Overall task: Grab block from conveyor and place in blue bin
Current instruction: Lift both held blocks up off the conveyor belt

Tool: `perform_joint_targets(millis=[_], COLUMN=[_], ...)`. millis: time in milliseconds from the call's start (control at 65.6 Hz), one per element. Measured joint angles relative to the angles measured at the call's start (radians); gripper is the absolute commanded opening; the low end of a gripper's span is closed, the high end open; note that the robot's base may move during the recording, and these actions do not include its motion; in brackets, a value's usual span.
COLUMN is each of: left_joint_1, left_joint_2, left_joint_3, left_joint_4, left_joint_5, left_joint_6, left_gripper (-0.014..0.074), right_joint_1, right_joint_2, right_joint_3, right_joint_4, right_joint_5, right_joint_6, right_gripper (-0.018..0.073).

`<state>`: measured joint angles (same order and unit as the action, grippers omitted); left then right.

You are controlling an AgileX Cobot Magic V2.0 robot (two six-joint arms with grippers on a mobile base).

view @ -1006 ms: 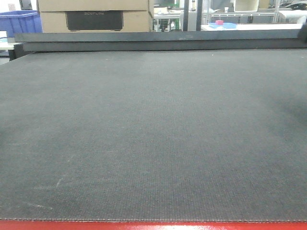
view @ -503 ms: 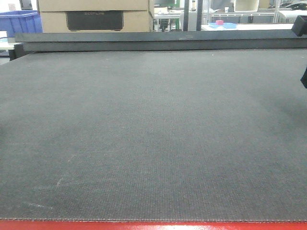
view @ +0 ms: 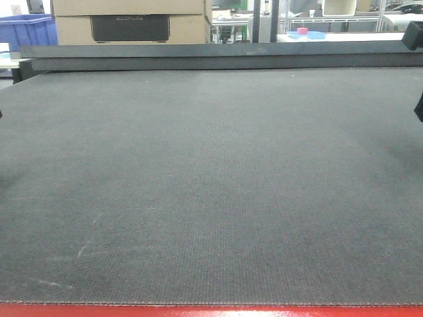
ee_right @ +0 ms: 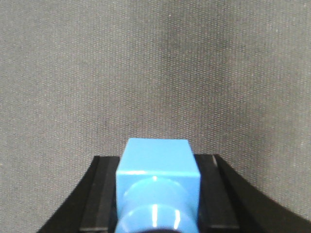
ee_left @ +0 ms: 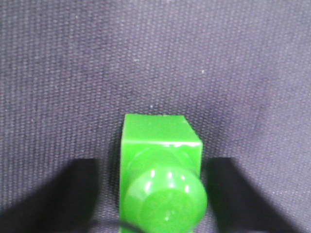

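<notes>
A large cardboard box [view: 132, 20] with a dark panel on its front stood at the back left. To its right rose a dark post [view: 264, 20] and pale metal racks [view: 370, 20]. A white table [view: 357, 37] carried a blue tray [view: 314, 35] with a small pink thing [view: 302, 30] on it. The light was bright and even.

The right gripper [ee_right: 158, 160] has matte black fingers [ee_right: 95, 199] with flat, grooved inner faces and outward-curving backs. The left gripper [ee_left: 153, 165] shows only two blurred dark fingers [ee_left: 73, 189]; black arm parts [view: 415, 34] edge the front view.
</notes>
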<state>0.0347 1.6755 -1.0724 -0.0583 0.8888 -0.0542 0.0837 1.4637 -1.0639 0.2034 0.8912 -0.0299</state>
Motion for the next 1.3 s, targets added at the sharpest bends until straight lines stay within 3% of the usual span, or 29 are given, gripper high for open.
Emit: perform_joint_targets(millis=[122, 427, 747, 991, 1128, 1296], left_joint_1=[0.000, 0.000, 0.000, 0.000, 0.000, 0.000], left_joint_2=[0.000, -0.084, -0.454, -0.751, -0.917, -1.066], left_joint_3=[-0.024, -0.035, 0.255, 0.514, 0.606, 0.629], left_joint_4=[0.002, -0.002, -0.038, -0.115, -0.125, -0.125], left_joint_5=[0.019, 0.039, -0.342, -0.616, -0.712, -0.729], left_joint_6=[0.002, 0.127, 0.151, 0.155, 0.155, 0.155], left_gripper=[-0.0114, -0.0111, -0.0111, -0.0111, -0.0111, -0.0111], right_joint_1=[0.000, 0.000, 0.000, 0.000, 0.000, 0.000], right_joint_2=[0.000, -0.074, -0.387, -0.679, -0.832, -0.964], right_joint_3=[0.000, 0.025, 0.299, 0.518, 0.631, 0.658], right_joint_4=[0.016, 0.031, 0.033, 0.033, 0.033, 0.033], right_joint_5=[0.002, -0.022, -0.335, -0.522, -0.605, -0.635], right_joint_6=[0.000, -0.004, -0.007, -0.008, -0.009, -0.011], right_gripper=[-0.0159, -0.0159, -0.0159, -0.0159, -0.0159, -0.0159])
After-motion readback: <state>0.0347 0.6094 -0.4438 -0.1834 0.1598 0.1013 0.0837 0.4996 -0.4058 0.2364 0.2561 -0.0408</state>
